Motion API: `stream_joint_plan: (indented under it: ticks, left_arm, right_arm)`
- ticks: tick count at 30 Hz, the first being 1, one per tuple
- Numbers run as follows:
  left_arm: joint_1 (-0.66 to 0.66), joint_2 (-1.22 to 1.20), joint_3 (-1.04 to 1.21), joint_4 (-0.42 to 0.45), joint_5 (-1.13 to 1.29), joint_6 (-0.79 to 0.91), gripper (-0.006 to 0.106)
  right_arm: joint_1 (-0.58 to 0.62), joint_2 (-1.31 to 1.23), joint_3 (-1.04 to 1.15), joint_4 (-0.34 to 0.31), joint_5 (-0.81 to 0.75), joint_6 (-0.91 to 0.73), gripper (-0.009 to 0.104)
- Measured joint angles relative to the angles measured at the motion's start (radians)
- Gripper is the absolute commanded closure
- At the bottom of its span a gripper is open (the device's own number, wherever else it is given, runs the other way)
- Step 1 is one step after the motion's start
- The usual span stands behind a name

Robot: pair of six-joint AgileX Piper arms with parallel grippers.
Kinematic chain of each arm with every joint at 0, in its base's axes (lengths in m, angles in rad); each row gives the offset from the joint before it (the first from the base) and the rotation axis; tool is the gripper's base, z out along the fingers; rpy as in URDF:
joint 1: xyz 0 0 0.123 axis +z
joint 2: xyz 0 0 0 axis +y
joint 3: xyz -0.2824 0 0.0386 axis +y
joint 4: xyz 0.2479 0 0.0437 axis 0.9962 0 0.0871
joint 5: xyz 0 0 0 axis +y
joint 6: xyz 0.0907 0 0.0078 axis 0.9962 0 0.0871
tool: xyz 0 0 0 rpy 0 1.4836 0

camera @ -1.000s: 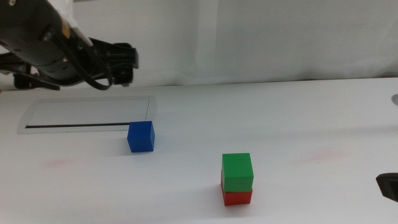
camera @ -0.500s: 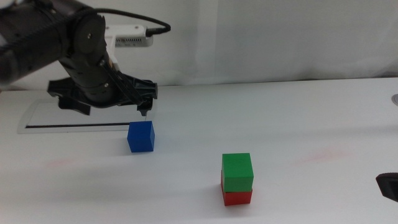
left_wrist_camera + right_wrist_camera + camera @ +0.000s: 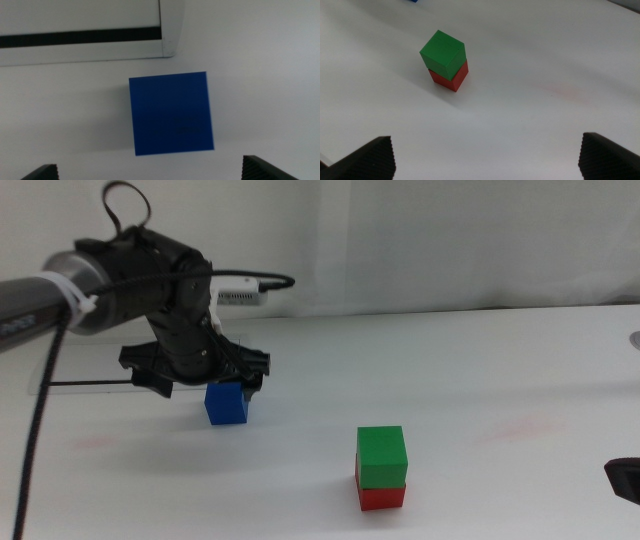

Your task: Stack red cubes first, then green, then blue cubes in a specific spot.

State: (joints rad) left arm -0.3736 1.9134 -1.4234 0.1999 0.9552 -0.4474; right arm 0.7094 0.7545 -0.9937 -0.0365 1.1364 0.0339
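The blue cube [image 3: 228,404] sits on the white table left of centre. My left gripper [image 3: 210,381] hangs right over it, jaws open and spread to either side of it, not gripping. In the left wrist view the blue cube [image 3: 170,112] lies ahead of the gap of the left gripper [image 3: 155,172]. The green cube [image 3: 382,456] rests on the red cube [image 3: 381,497] at front centre; both also show in the right wrist view, green cube [image 3: 442,48] on red cube [image 3: 451,79]. My right gripper [image 3: 625,478] waits open and empty at the right edge.
A flat pale sheet with a black stripe [image 3: 110,370] lies at the back left, just behind the blue cube; its corner shows in the left wrist view [image 3: 170,35]. A white backdrop closes the far side. Faint pink marks [image 3: 520,427] stain the table.
My left arm has swung in from the back left and come down over the blue cube. The three cubes and the right gripper have not moved.
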Motion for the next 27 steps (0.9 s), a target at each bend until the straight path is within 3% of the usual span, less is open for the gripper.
stream_joint_plan:
  ticks: [11, 27]
  left_arm:
    - [0.008, 0.083, 0.000, -0.069, -0.087, 0.034, 0.011]
    - [0.025, 0.124, 0.000, -0.100, -0.124, 0.027, 0.031]
  right_arm:
    - [0.000, 0.000, 0.000, 0.000, 0.000, 0.000, -0.007]
    - [0.000, 0.000, 0.000, 0.000, 0.000, -0.002, -0.007]
